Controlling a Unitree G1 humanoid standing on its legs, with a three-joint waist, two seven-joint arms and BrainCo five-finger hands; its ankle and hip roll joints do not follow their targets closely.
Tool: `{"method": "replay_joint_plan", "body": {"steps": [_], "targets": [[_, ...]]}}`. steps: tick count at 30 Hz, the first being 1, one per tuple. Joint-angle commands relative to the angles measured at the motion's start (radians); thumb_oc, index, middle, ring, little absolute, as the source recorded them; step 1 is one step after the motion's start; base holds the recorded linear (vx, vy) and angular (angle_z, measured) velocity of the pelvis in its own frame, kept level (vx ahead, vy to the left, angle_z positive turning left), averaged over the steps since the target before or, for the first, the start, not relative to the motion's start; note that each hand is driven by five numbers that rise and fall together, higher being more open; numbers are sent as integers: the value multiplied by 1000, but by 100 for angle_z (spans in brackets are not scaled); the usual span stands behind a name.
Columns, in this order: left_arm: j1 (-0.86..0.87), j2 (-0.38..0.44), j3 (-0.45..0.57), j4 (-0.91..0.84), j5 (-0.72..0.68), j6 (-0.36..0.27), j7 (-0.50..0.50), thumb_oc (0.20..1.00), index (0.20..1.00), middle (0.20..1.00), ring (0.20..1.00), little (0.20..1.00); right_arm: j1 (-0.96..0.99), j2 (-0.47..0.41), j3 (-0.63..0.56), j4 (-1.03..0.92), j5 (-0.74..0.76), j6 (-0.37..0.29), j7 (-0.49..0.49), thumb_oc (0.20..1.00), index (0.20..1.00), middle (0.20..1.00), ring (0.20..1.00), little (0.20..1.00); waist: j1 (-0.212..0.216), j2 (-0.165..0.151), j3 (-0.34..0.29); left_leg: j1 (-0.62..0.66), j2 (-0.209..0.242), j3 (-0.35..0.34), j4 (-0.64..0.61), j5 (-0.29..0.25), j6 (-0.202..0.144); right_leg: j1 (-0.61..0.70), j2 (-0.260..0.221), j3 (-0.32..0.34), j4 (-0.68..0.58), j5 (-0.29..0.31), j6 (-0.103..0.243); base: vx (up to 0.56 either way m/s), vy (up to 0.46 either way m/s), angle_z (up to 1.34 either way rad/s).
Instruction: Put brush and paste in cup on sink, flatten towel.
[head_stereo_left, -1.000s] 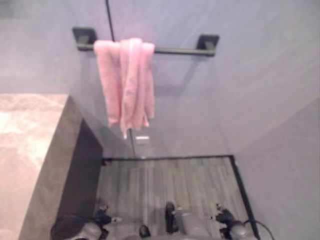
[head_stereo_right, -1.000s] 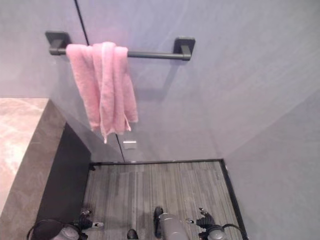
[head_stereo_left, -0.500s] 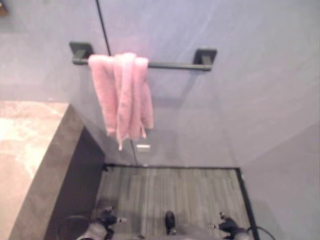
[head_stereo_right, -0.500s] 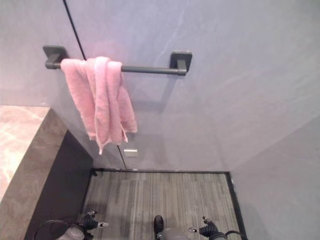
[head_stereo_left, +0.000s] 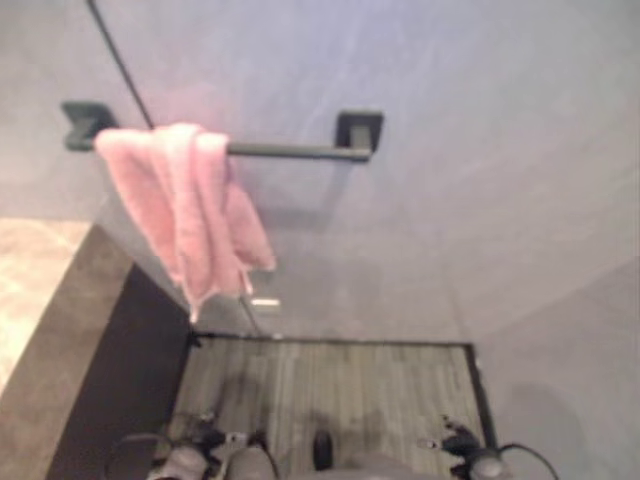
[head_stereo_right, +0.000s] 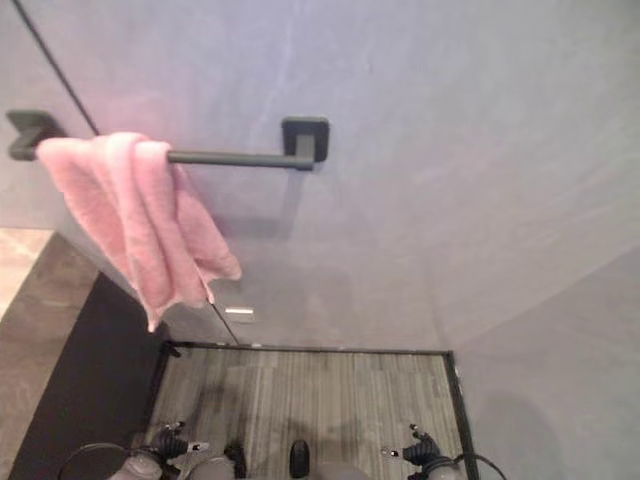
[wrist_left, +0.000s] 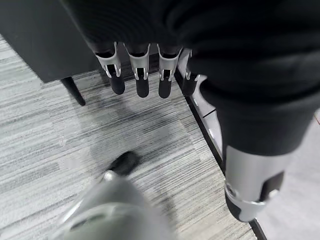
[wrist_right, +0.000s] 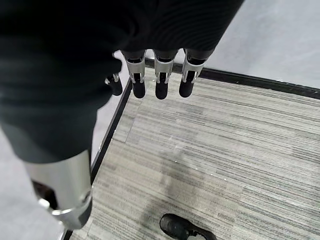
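Up on the wall, a pink towel (head_stereo_right: 140, 225) hangs over a dark bar (head_stereo_right: 235, 158). It is bunched up in folds near the left end of the bar, not spread flat. The rest of the bar is bare. The bar is fixed to a grey wall (head_stereo_right: 420, 180) by a square mount at each end.

Below and to the left of the towel is a brown stone counter (head_stereo_left: 45, 300) with a dark side. The towel's lowest corner hangs down just past the counter's edge.

The floor (head_stereo_right: 310, 400) has grey stripes and a black edge where it meets the wall.

The left hand (wrist_left: 142, 75) hangs low over the striped floor, close to the counter's dark side. Its fingers are straight and loose, and it holds nothing.

The right hand (wrist_right: 157, 75) also hangs low over the floor, near the black edge. Its fingers are straight and loose too, and it is empty.

Both hands are well apart from the towel, far below it.
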Motion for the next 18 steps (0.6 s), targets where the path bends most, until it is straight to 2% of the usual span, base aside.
{"method": "replay_joint_plan", "body": {"steps": [1,7,15,18], "targets": [[4,-7,-18,12,-17,-29,8,1000,1000,1000,1000,1000,8,-43,-7,16,-14,-12,-13,1000,1000,1000,1000,1000,5,41,-40,27,-5,10,78,46,52,-20,-12,55,99,-125,92,133,95,-60],[10,-4,-38,-10,4,-31,0,1000,1000,1000,1000,1000,23,-34,-28,21,-2,-9,-11,1000,1000,1000,1000,1000,4,71,-64,97,-23,39,13,30,63,-1,-33,68,82,-117,117,138,208,-21],[25,3,-48,-22,19,-40,0,1000,1000,1000,1000,1000,21,-21,-30,3,1,-11,-10,1000,1000,1000,1000,1000,16,81,-77,127,-46,45,-8,-4,93,-5,-53,93,68,-97,154,36,189,-7],[41,11,-70,-46,48,-56,5,1000,1000,1000,1000,1000,29,-23,-41,-56,27,-30,-10,1000,1000,1000,1000,1000,17,82,-82,135,-54,51,-8,-19,104,-3,-62,101,55,-86,169,-4,138,-4]]}}
